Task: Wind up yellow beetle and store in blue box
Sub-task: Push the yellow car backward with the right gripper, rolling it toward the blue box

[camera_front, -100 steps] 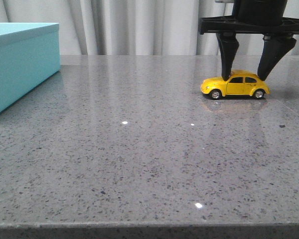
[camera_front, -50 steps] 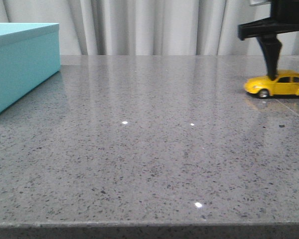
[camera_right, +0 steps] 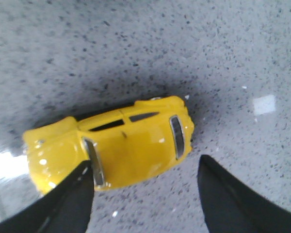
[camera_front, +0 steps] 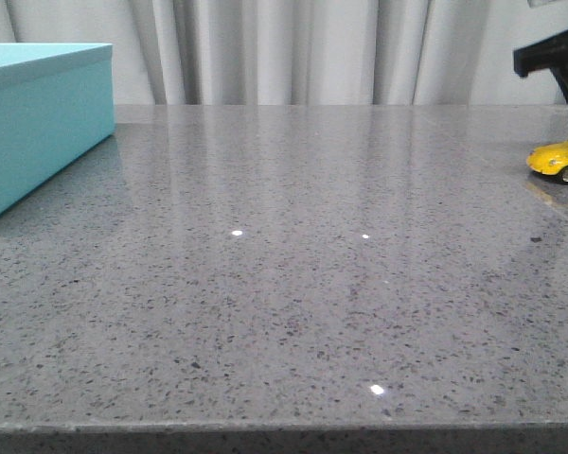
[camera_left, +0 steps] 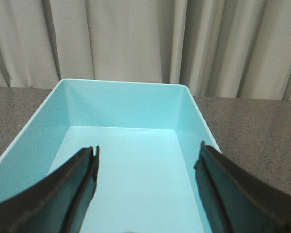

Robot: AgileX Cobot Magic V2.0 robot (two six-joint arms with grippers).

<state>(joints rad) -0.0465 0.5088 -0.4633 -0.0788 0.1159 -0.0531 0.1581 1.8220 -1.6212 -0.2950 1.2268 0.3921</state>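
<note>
Yellow beetle (camera_right: 114,145) is seen on the tabletop (camera_front: 293,284), far right, straddled by the right gripper's (camera_right: 143,194) parted jaws.

- Bright, even, cool light; small white glints dot the polished table (camera_front: 293,284).
- Curtain streaks reflect palely on the tabletop in the front view.
- Right wrist view is soft and slightly blurred; the beetle (camera_right: 121,145) casts a dark diffuse shadow, with a white glare patch nearby.
- Left wrist view: near fingers (camera_left: 63,194) out of focus.
</note>
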